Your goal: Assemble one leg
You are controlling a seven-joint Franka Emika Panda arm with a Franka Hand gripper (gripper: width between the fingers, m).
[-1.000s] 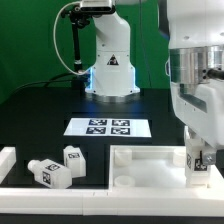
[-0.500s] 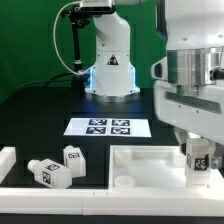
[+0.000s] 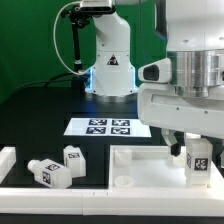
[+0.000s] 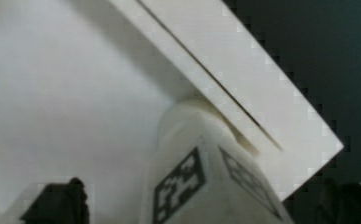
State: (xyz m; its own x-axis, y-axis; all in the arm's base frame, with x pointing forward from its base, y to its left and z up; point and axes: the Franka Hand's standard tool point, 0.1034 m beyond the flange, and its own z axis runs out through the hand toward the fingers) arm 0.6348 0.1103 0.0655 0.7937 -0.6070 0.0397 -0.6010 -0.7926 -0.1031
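Now, ext view: leg (image 3: 199, 158) stands upright in the corner of the white panel (image 3: 140, 163) at about 4 o'clock in frame, tag face toward camera. Gripper (image 3: 192, 146) sits directly above/around its top; arm body blocks most of the fingers, but jaws are open, not clamped on the leg. Wrist view: leg (image 4: 209, 172) fills lower centre, rounded top and tag sticker visible, dark fingertips (image 4: 56, 201) at the frame edges either side, i.e. leg lies between the fingers, not beside them. Not gripped by the pads.

Key relation: leg's long axis vertical, roughly in line w/ gripper approach axis; leg is straight below the wrist, no lateral offset I can see. Judgement: next move is about that axis, either twist/seat or lift off straight up.

Other: two spare legs (image 3: 58, 167) lying at ~8 o'clock, well apart from panel. Marker board (image 3: 108, 127) at centre, beyond panel, untouched
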